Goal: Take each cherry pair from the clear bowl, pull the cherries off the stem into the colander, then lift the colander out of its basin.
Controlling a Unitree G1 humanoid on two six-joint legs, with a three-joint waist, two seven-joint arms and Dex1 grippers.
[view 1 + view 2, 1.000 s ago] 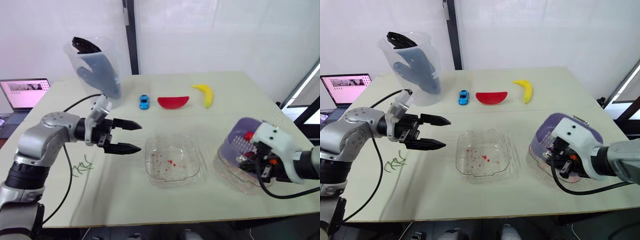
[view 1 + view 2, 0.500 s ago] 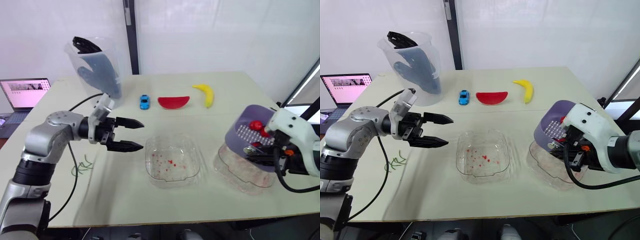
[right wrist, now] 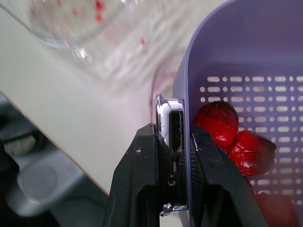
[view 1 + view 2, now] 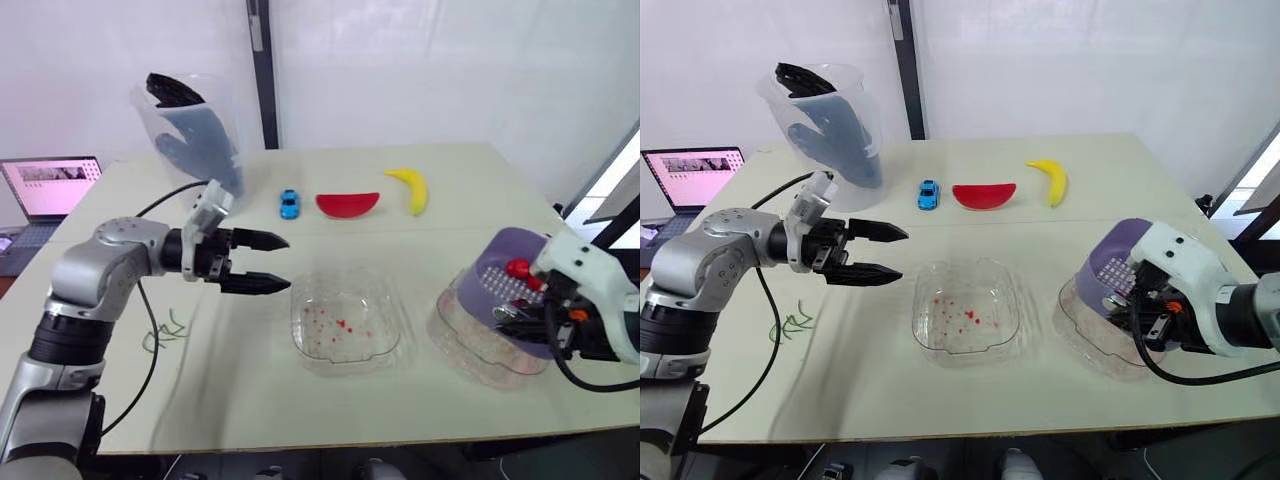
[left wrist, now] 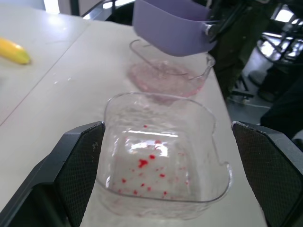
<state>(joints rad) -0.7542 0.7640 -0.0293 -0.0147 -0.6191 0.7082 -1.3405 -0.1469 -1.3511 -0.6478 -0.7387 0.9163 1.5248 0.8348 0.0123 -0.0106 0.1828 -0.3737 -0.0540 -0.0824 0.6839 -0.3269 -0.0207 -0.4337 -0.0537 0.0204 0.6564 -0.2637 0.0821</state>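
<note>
Where the right gripper point(image 3: 174, 135) sits: lower right of the head views, its two black fingers pressed together on the metal-edged rim of the colander.
Colander point(image 4: 500, 250): purple and perforated, tilted, held up over the basin at the right edge of the frame. I cannot tell whether its lower edge touches the basin rim.
Cherries point(image 3: 215, 118): red, bunched against the colander wall just beside the clamping fingers.
Basin point(image 4: 470, 335): clear, on the table beneath the colander, lower right, with a pink tint on its floor.
Left gripper point(image 4: 285, 262): left of centre, fingers spread wide apart with nothing between them. It hovers above the table and points toward the middle of the frame.
Clear bowl point(image 4: 303, 335): centre of the frame, just right of the left gripper's tips and apart from them. It lies between the two grippers.
Red specks point(image 4: 340, 325): scattered over the bowl's floor.
Green stems point(image 4: 165, 330): loose on the table at lower left, below the left arm.
Table point(image 4: 250, 400): pale, carrying everything.
Toy car point(image 4: 289, 204): blue, upper centre.
Watermelon slice point(image 4: 347, 204): red, just right of the car.
Banana point(image 4: 412, 188): yellow, right of the slice.
Jug point(image 4: 195, 135): clear, upper left, with dark items inside.
Laptop point(image 4: 45, 190): open, at the far left edge.
</note>
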